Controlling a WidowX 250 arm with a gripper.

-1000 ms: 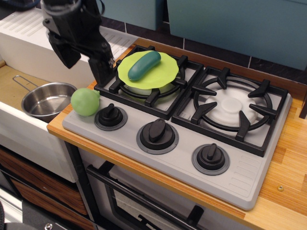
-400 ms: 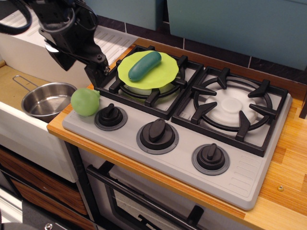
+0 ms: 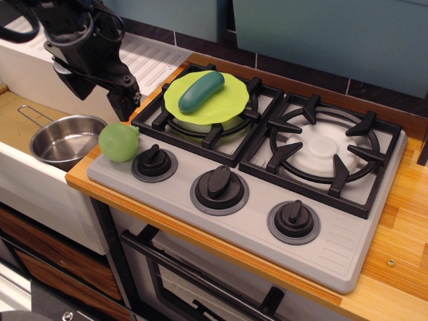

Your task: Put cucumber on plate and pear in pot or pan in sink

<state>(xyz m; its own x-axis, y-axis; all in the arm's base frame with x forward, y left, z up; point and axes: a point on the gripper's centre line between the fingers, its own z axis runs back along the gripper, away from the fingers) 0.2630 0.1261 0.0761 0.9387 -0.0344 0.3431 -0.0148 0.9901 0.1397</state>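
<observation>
The dark green cucumber (image 3: 200, 91) lies on the lime-green plate (image 3: 227, 105), which rests on the left rear burner. The pale green pear (image 3: 119, 142) sits on the stove's front left corner, beside the left knob. The steel pot (image 3: 65, 140) with its wire handle stands in the sink (image 3: 17, 120), just left of the pear. My black gripper (image 3: 100, 93) hangs open and empty above and slightly behind the pear, over the counter edge between sink and stove. It touches nothing.
The grey stove (image 3: 267, 200) has black grates, a bare right burner (image 3: 328, 150) and three knobs (image 3: 219, 187) along the front. The ribbed white drainboard (image 3: 150, 57) is behind my gripper. Wooden counter (image 3: 401, 221) lies to the right.
My gripper has moved left, away from the plate toward the sink, staying open. The cucumber, pear and pot have not moved.
</observation>
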